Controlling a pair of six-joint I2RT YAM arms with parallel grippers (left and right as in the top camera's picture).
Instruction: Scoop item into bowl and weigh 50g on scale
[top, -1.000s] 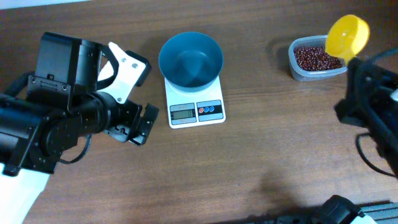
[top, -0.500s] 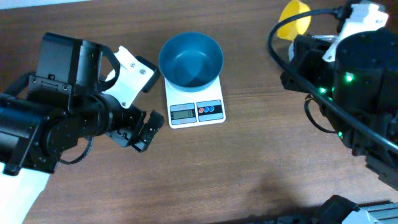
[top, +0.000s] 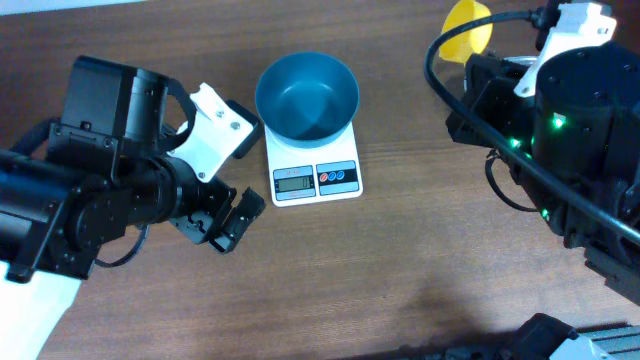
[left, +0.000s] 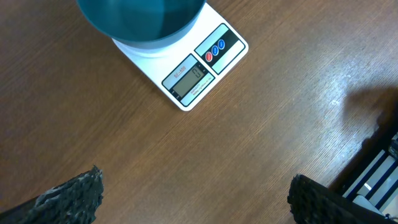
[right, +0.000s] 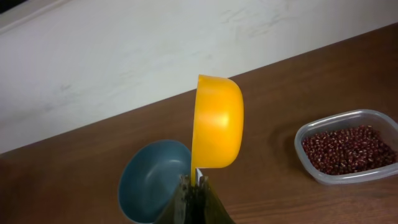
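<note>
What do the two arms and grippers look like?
Both arms are black. The left arm has a boxy housing and a white bracket with screw holes; the left gripper has black, rough-textured fingers. The right arm is rounded, with green lights, looping black cables and a white clip; the right gripper looks dark.

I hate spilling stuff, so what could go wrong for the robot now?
The right gripper holds the yellow scoop turned on its side, so beans from the tub might slide off on the way. The bowl sticks out past the scale under it, so a knock from the scoop could tip it. The open left gripper hangs close to the scale; a bump might spoil the weighing.
</note>
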